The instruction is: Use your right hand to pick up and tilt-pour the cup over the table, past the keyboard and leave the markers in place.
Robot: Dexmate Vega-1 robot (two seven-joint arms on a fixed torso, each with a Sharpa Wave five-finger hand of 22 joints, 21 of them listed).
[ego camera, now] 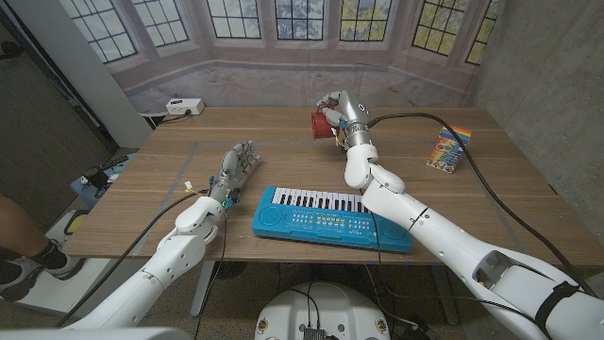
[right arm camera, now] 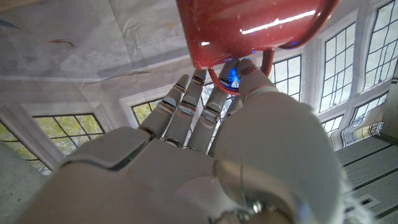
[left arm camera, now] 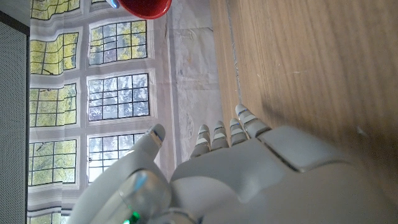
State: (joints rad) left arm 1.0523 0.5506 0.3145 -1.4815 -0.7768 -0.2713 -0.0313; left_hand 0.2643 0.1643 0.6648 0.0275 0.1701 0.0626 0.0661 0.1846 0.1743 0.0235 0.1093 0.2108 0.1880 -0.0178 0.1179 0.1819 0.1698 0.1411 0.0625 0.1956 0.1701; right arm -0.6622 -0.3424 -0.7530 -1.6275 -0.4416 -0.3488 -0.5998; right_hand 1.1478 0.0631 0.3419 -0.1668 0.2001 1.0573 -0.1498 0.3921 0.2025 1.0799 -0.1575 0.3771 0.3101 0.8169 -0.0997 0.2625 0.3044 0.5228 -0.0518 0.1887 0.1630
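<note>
Cup aloft in my right hand, beyond the keyboard.

Nearest me, my left hand (ego camera: 233,172) hovers over the wooden table (ego camera: 491,203), fingers loosely apart and holding nothing, just left of the blue toy keyboard (ego camera: 330,217). Farther out, my right hand (ego camera: 341,115) has its fingers clamped on the red cup (ego camera: 322,125), which hangs tilted above the table past the keyboard. The marker box (ego camera: 450,148) stands off to the right.
</note>
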